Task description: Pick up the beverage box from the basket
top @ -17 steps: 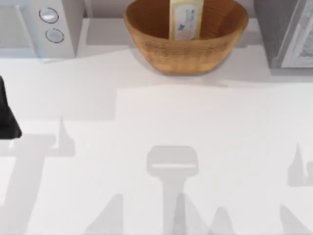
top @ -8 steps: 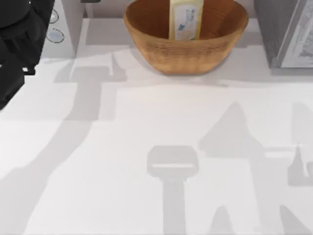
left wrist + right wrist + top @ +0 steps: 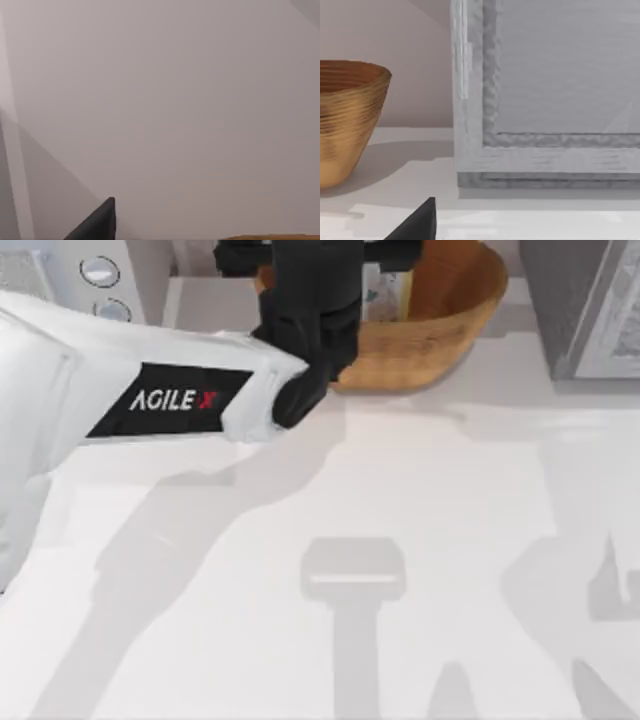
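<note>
The tan woven basket (image 3: 445, 325) stands at the back middle of the table. Inside it stands the pale-yellow beverage box (image 3: 388, 292), with just a strip of its labelled front showing past the arm. My left arm, white with a black wrist, reaches in from the left, and the left gripper (image 3: 318, 260) hangs over the basket's left half, close beside the box. The left wrist view faces the bare wall, with the basket rim (image 3: 272, 237) at its edge. My right arm's wrist view has the basket (image 3: 345, 120) off to one side, well apart from it.
A white appliance with round knobs (image 3: 100, 275) stands at the back left. A grey cabinet (image 3: 590, 310) stands at the back right, close to the basket, and looms large in the right wrist view (image 3: 545, 100). The white table (image 3: 420, 540) stretches toward the front.
My left arm has swung from the table's left edge up and across to the basket. It now covers the basket's left side and most of the beverage box.
</note>
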You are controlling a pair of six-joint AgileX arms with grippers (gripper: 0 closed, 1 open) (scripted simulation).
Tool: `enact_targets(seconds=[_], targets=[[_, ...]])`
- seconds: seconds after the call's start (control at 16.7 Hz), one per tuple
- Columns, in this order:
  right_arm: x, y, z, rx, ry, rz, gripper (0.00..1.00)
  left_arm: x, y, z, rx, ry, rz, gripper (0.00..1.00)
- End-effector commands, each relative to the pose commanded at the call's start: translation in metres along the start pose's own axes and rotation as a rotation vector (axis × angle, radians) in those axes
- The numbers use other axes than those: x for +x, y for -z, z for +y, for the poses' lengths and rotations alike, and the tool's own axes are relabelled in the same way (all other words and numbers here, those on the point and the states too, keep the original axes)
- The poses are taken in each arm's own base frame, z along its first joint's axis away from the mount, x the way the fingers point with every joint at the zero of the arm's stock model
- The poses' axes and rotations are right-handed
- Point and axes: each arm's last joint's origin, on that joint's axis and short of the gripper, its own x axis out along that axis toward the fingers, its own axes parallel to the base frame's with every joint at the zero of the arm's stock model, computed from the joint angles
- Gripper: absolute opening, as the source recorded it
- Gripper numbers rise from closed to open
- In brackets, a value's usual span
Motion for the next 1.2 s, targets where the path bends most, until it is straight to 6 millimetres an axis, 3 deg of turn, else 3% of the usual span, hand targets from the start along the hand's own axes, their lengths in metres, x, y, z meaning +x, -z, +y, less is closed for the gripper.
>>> enact_targets(seconds=[0.18, 0.36, 0.84, 1.2], targets=[[0.0, 0.0, 0.0, 0.0, 0.0, 0.0, 1.0, 0.008, 0.048, -0.037, 0.009, 0.002, 0.009, 1.0], [0.0, 0.0, 0.0, 0.0, 0.0, 0.0, 1.0, 0.009, 0.077, -0.056, 0.014, 0.003, 0.012, 1.0], [0.0, 0.0, 0.0, 0.0, 0.0, 0.0, 1.0, 0.012, 0.075, -0.057, 0.011, 0.002, 0.007, 1.0], [0.0, 0.0, 0.0, 0.0, 0.0, 0.0, 1.0, 0.045, 0.08, -0.059, 0.015, 0.003, 0.013, 1.0]])
